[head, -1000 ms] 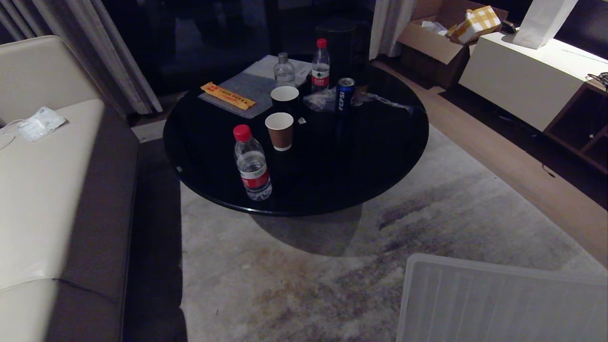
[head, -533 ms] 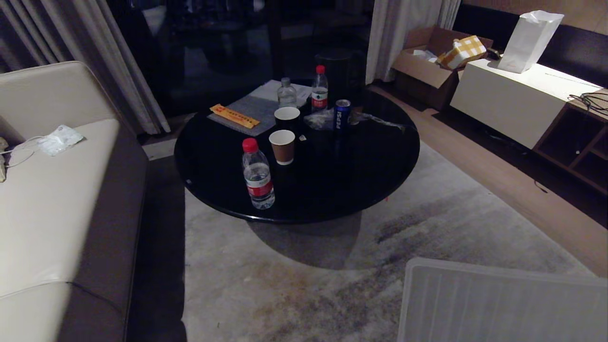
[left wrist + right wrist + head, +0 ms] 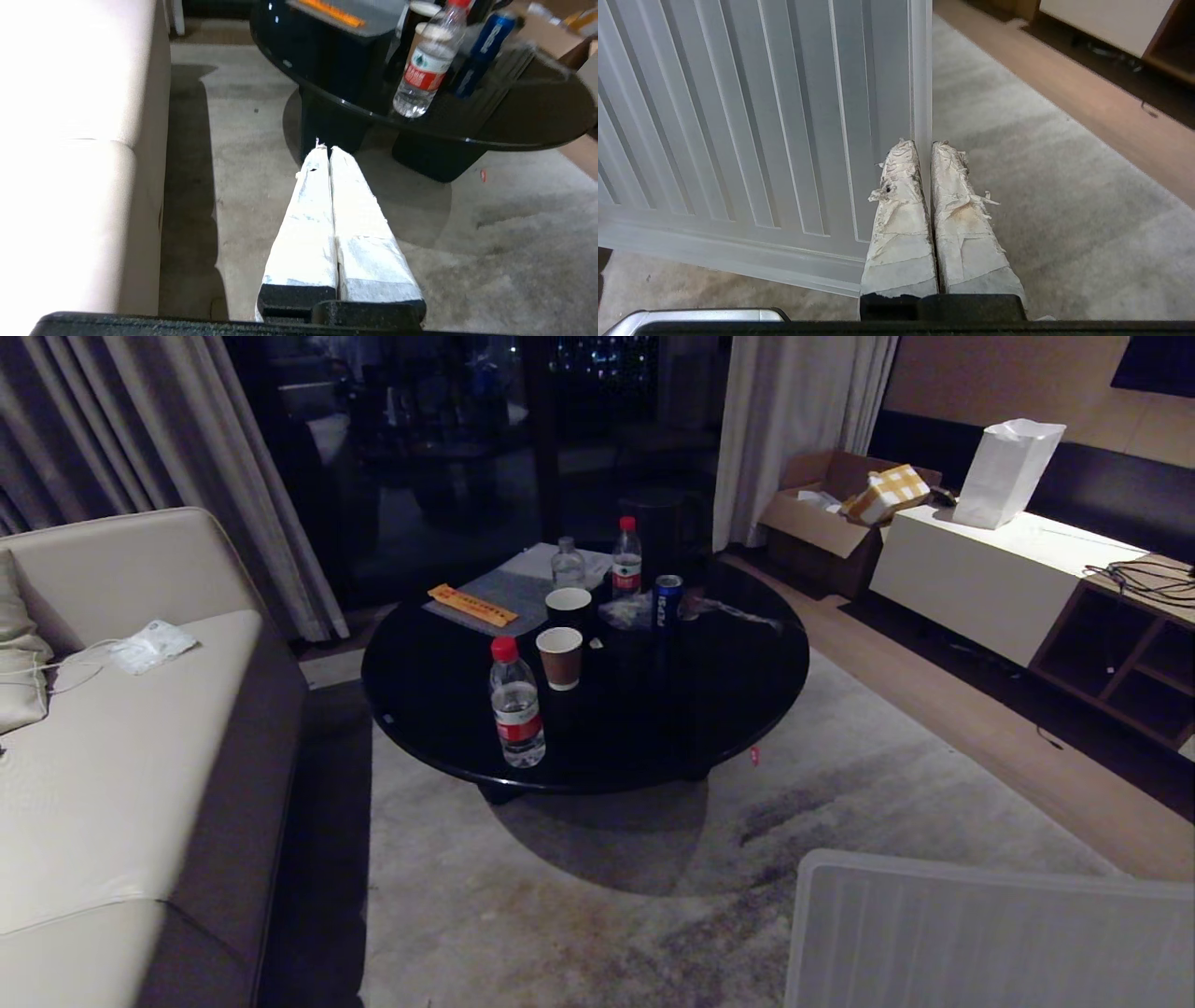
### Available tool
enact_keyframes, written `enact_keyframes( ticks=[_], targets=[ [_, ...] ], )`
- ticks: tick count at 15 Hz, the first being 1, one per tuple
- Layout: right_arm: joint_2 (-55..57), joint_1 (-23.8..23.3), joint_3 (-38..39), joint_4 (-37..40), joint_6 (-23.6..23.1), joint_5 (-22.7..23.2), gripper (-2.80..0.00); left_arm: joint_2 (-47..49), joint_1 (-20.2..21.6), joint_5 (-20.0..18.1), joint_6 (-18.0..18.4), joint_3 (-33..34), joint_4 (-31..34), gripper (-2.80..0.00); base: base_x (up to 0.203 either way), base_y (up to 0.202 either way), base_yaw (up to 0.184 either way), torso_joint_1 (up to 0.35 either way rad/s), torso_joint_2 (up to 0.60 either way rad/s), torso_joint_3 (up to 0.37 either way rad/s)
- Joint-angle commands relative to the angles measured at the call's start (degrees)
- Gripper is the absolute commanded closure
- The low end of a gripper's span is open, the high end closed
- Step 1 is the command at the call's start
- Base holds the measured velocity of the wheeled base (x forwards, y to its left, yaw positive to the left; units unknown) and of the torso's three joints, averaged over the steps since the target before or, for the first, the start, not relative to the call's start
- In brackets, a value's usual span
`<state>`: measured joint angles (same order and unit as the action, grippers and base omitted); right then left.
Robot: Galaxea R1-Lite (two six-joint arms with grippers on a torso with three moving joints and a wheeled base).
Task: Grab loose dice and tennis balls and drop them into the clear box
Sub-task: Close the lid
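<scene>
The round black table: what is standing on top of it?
On the round black table stand two red-capped water bottles, a capless clear bottle, two paper cups, a Pepsi can, a grey mat bearing an orange packet, and crumpled clear plastic. No dice or tennis balls show there.

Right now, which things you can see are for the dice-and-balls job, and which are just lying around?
For the job: left gripper, shut; right gripper, shut; clear box. No dice or tennis balls in view.

Just lying about: water bottle, paper cup, Pepsi can, black table, sofa.
</scene>
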<state>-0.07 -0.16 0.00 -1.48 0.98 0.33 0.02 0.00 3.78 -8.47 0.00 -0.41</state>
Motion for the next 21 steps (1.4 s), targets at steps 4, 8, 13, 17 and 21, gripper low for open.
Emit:
enact_keyframes(
  ticks=[4,8,13,17,21],
  targets=[
    [0.1,0.0,0.5,-0.1,-0.1,0.0,0.0,0.1,0.0,0.0,-0.1,0.0,0.0,0.0,0.0,0.0,0.0,0.001,0.0,0.208],
    [0.1,0.0,0.5,-0.1,-0.1,0.0,0.0,0.1,0.0,0.0,0.1,0.0,-0.1,0.0,0.0,0.0,0.0,0.002,0.0,0.067],
    [0.1,0.0,0.5,-0.1,0.0,0.0,0.0,0.1,0.0,0.0,0.1,0.0,-0.1,0.0,0.0,0.0,0.0,0.0,0.0,0.0],
    [0.1,0.0,0.5,0.0,0.0,0.0,0.0,0.0,0.0,0.0,0.1,0.0,0.0,0.0,0.003,-0.007,0.143,0.004,0.0,0.005],
    [0.1,0.0,0.5,0.0,0.0,0.0,0.0,0.0,0.0,0.0,0.0,0.0,0.0,0.0,0.001,-0.005,0.121,0.002,0.0,0.003]
  ],
)
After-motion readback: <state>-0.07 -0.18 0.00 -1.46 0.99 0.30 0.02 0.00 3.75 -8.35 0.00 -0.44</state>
